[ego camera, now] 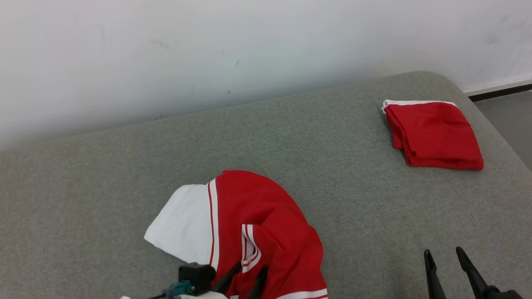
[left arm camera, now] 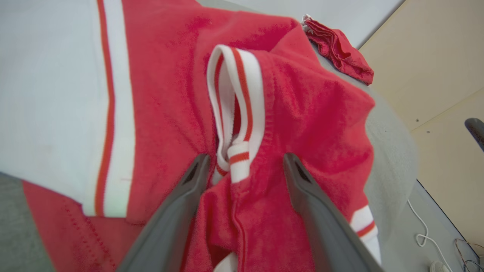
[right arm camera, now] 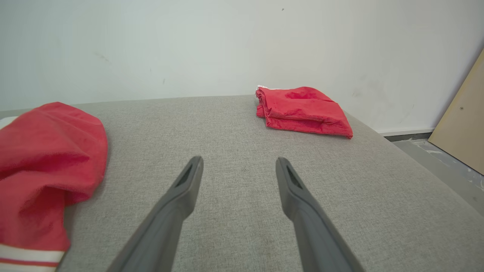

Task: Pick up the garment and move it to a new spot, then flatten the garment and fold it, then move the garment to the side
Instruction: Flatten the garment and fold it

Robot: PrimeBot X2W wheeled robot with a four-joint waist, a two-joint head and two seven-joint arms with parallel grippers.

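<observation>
My left gripper (ego camera: pixel 252 266) straddles the striped collar (left arm camera: pixel 236 113) of the crumpled garment (ego camera: pixel 257 216) near the worktop (ego camera: pixel 353 187) edge, jaws parted, gripping nothing. The right gripper (ego camera: pixel 442 250) hangs open and empty. Pickup stage, I judge: next, pinch and lift.

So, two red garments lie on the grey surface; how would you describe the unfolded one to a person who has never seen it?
Find the big grey padded surface against the white wall. Near its front edge, at the left gripper, lies a crumpled garment. Unlike the neatly folded garment at the far right, it shows a large white panel and striped trim.
</observation>
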